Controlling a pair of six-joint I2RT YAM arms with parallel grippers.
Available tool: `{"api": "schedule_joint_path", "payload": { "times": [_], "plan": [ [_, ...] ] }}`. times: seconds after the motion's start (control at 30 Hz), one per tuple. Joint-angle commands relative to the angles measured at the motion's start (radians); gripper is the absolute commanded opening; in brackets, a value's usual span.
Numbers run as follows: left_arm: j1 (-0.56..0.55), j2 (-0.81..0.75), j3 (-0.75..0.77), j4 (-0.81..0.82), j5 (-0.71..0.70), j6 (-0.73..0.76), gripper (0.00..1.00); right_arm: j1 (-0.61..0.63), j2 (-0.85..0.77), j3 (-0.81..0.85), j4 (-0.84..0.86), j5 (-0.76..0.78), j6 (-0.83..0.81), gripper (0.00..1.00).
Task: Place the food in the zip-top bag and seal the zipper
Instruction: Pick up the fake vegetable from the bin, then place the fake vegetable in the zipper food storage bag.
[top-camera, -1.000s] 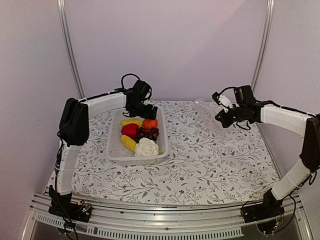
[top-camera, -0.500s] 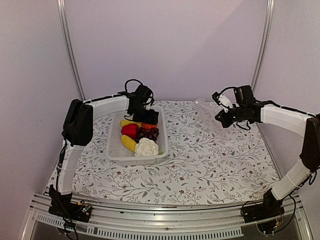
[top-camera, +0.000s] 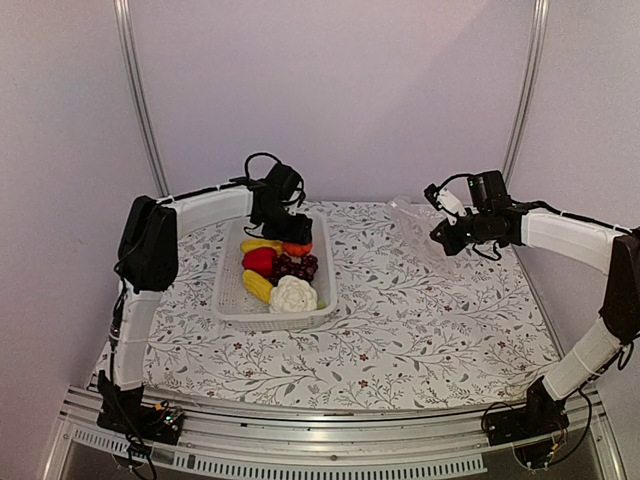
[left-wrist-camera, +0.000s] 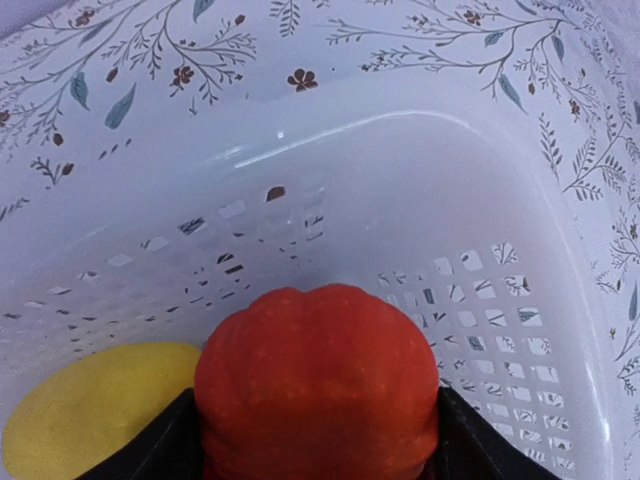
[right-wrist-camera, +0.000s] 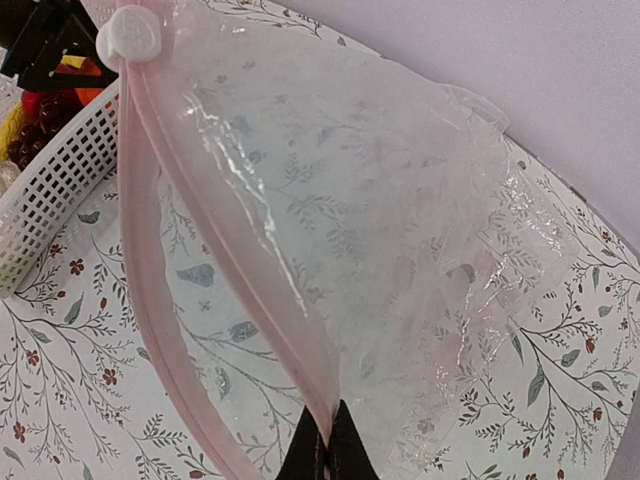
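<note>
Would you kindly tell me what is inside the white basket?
Toy food: cauliflower, corn, red fruit, grapes, a yellow piece, and an orange piece between the fingers of the left gripper. Anything beneath them is hidden.

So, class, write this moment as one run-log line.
left hand: clasping orange piece in basket | right hand: pinching zipper strip | bag: open, empty
</note>
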Motion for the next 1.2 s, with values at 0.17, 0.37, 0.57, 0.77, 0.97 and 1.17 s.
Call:
{"api": "schedule_joint_path", "payload": {
  "times": [0.17, 0.37, 0.57, 0.77, 0.97, 1.17],
  "plan": [
    [-0.09, -0.321, -0.147, 0.067, -0.068, -0.009, 0.68, 0.004, -0.006, 0.051, -0.035, 0.043, 0.019, 0.0],
    [-0.228, -0.439, -0.231, 0.249, -0.032, -0.031, 0.66, 0.025, 0.044, 0.16, -0.122, 0.021, 0.024, 0.0],
    [-0.334, -0.547, -0.468, 0.756, 0.137, -0.119, 0.65, 0.049, 0.097, 0.256, -0.196, -0.006, 0.037, 0.0],
    [-0.353, -0.489, -0.52, 1.027, 0.211, -0.217, 0.63, 0.048, 0.126, 0.336, -0.246, -0.09, 0.111, 0.0],
    [-0.356, -0.357, -0.425, 1.103, 0.247, -0.282, 0.61, 0.048, 0.142, 0.386, -0.284, -0.15, 0.156, 0.0],
    [-0.362, -0.236, -0.306, 1.064, 0.156, -0.278, 0.6, 0.048, 0.135, 0.402, -0.3, -0.188, 0.195, 0.0]
  ]
}}
